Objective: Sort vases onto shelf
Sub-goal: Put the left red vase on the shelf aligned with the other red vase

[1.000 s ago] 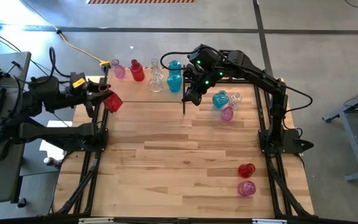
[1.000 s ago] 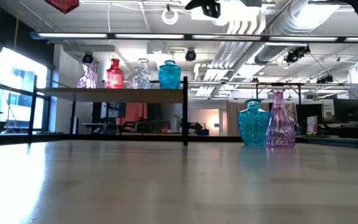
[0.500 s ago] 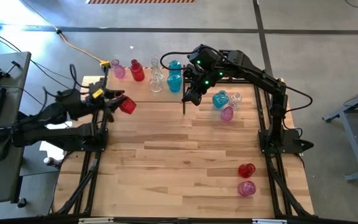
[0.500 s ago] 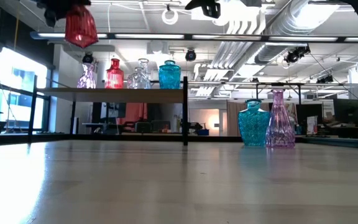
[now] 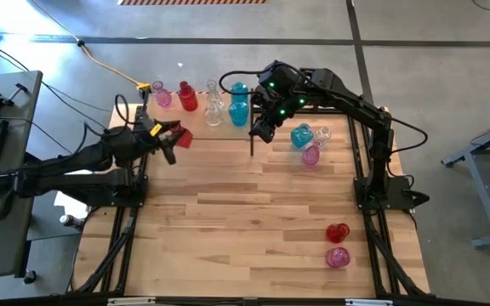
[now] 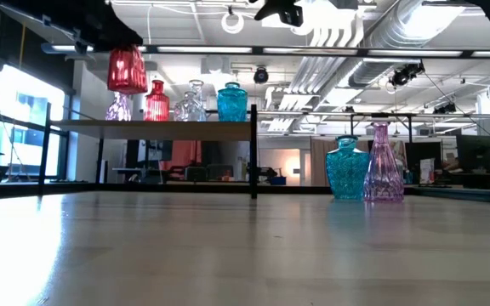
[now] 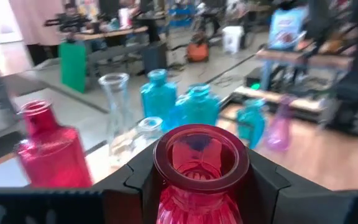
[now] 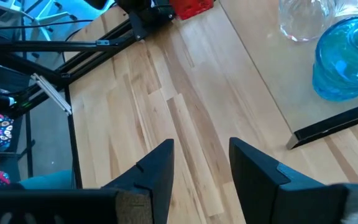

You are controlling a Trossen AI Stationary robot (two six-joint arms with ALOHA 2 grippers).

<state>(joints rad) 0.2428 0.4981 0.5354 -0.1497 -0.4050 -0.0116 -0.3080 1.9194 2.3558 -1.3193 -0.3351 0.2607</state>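
Progress stands near the halfway mark, judged from placement. Six vases already occupy the smooth light-wood shelf (image 5: pixel 196 127) on its black metal frame at the far left: a pale pink glass vase (image 5: pixel 162 96), a red ribbed glass bottle vase (image 5: pixel 186 96), clear glass vases (image 5: pixel 213 107) and two teal-blue faceted glass vases (image 5: pixel 238 109). The left gripper (image 5: pixel 168 138) has its jaws closed around the neck of a further red ribbed glass vase (image 6: pixel 127 69), held upright in the air above the shelf's near-left edge, not yet set down. Outstanding on the plank-striped wooden counter (image 5: pixel 253 221): a teal-blue, a clear and a pink vase grouped just right of the shelf (image 5: pixel 308 141), plus a round red vase (image 5: pixel 338 232) and a pink vase (image 5: pixel 337 257) at the near right. The right gripper (image 5: pixel 262 130) hovers over the shelf's right end, jaws apart and empty. All vases are translucent moulded glass with narrow necks, likely slippery and brittle; the shelf panel is flat and matte.
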